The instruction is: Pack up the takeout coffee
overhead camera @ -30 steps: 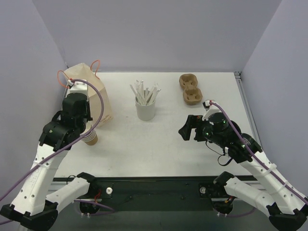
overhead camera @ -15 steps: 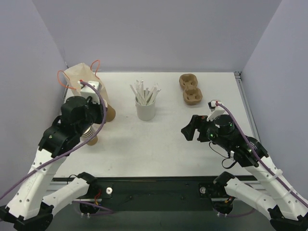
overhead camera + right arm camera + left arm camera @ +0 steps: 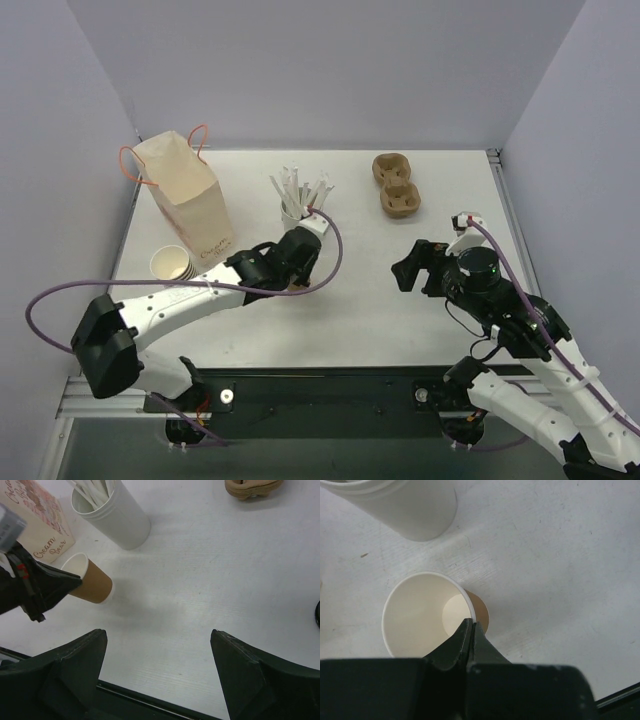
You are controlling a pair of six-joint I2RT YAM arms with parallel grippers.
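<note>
Soft, even light is coming down from overhead onto the white worktop [image 3: 400, 300], and the overhead view is looking sharp, with no glare anywhere. The worktop's far edge is looking as bright as its near edge. Shadows are lying pale and fuzzy-edged. The white holder [image 3: 405, 505] is throwing a faint grey one, possibly toward the near edge, though the wrist view is leaving that unclear. The paper cup [image 3: 420, 615] is glowing creamy inside, nearly washed out. Close to the wrist lenses, the left gripper [image 3: 471, 625] and right gripper [image 3: 159, 635] are showing as dark, softly blurred shapes.
</note>
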